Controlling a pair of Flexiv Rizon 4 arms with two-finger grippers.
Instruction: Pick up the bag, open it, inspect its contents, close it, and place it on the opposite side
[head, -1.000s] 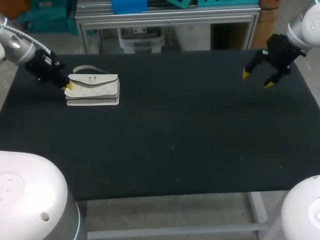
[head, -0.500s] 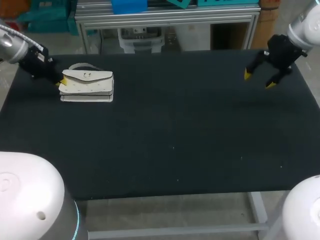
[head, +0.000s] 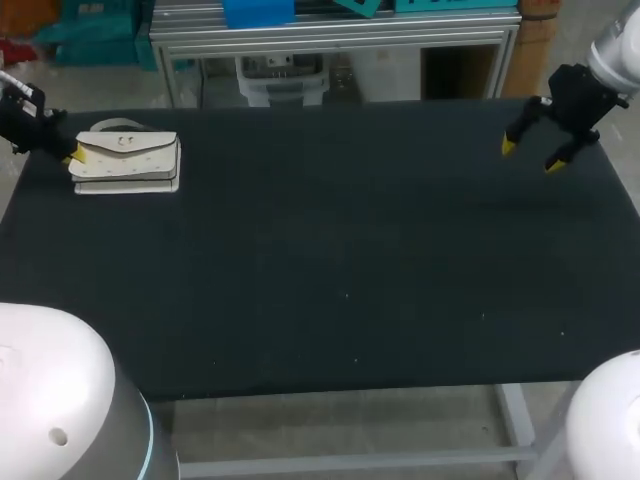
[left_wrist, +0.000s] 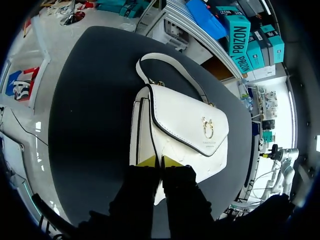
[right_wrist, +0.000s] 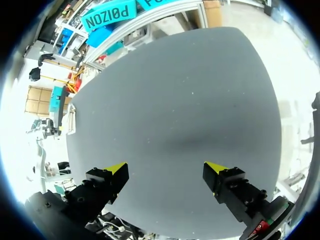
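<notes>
Left hand (left_wrist: 160, 161): the two yellow tips stand close together, clamped on the near end of the bag (left_wrist: 186, 131), one tip on each side of its edge.
Left fingers (left_wrist: 146, 161): dark bodies with yellow tips, pointing mostly downward and tilted onto the bag.
Bag: white, with a dark-edged flap. It lies flat on the tabletop directly ahead of the left hand, flap side up and flap shut.
Clasp (left_wrist: 207, 127): a small gold piece near the flap's lower edge, ahead of the left hand and off to one side.
Strap (left_wrist: 170, 64): a white loop coming off the far end of the bag, beyond it from the left hand, lying on the tabletop.
Bag's place: in the head view it sits at the far corner of the tabletop on the left arm's side, well apart from the right hand (head: 530, 156).
Right hand: its fingers are spread wide, with bare tabletop showing between them. It hangs above the surface, touching it nowhere.
Right hand's place: over the far part of the tabletop on its own side, near that edge.
</notes>
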